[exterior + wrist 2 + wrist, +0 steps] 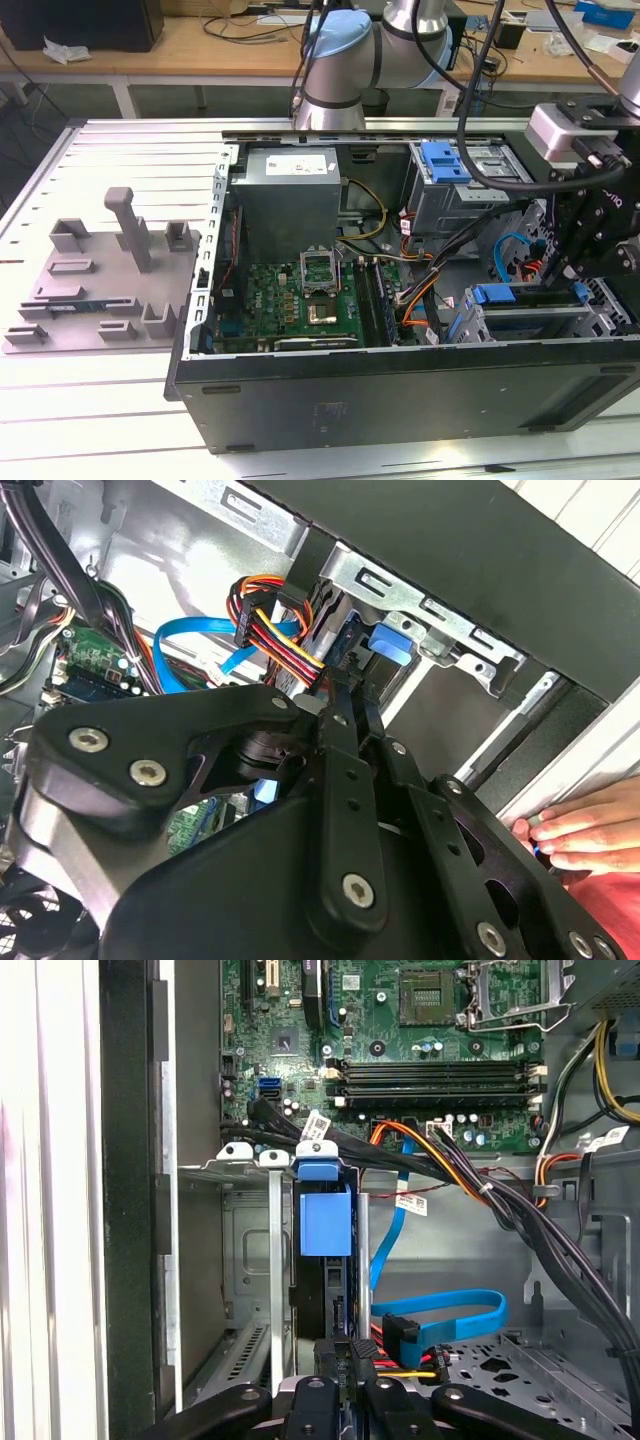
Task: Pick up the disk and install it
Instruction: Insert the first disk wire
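The disk stands on edge inside the metal drive cage at the front of the open computer case. Its blue carrier tab faces up, and the dark body runs down the slot. In the exterior view the disk's blue bracket shows at the cage near the case's right end. My gripper hangs right over the disk's near end. Its two thin fingers lie close together, shut, touching the disk's edge. The black gripper reaches down into the case from the exterior view's right.
A person's hand rests by the case's outer wall. Orange, yellow and blue cables crowd beside the cage. The motherboard, a grey power-supply box and a blue latch on an upper cage lie inside the case. A grey fixture plate sits at the exterior view's left.
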Motion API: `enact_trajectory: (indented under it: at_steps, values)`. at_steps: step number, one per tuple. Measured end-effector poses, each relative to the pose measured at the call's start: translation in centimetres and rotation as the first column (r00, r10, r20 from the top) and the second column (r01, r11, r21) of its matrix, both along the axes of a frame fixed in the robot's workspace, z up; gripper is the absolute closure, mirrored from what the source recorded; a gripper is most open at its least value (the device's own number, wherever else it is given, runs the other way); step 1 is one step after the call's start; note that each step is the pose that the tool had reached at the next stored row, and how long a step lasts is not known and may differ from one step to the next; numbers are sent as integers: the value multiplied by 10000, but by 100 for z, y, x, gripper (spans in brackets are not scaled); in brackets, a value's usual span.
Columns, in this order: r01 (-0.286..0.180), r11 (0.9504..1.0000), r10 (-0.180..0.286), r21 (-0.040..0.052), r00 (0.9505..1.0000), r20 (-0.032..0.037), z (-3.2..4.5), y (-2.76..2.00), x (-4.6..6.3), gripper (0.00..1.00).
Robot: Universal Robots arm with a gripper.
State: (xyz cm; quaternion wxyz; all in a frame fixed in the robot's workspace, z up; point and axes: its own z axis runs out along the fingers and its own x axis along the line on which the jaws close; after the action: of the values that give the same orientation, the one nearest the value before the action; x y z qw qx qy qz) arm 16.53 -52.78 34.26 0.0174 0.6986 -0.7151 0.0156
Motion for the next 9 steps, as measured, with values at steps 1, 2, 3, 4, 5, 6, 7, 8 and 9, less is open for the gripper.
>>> enact_trajectory:
  at_steps: [1,2,3,4,5,6,7,8,9]
  values:
    - [0,10000,0,-1,10000,0,-2,0,0,84]
    - [0,10000,0,-1,10000,0,-4,0,0,84]
    - [0,10000,0,-1,10000,0,-6,0,0,84]
    - [1,10000,-1,0,10000,0,-8,-1,0,84]
    - [1,10000,-1,0,10000,0,-8,-1,0,84]
    - [1,10000,-1,0,10000,0,-9,0,0,84]
    - [1,10000,-1,1,10000,0,-9,-1,0,84]
    - [1,10000,-1,1,10000,-1,-9,-1,0,84]
    - [1,10000,-1,4,10000,-1,-7,-1,0,84]
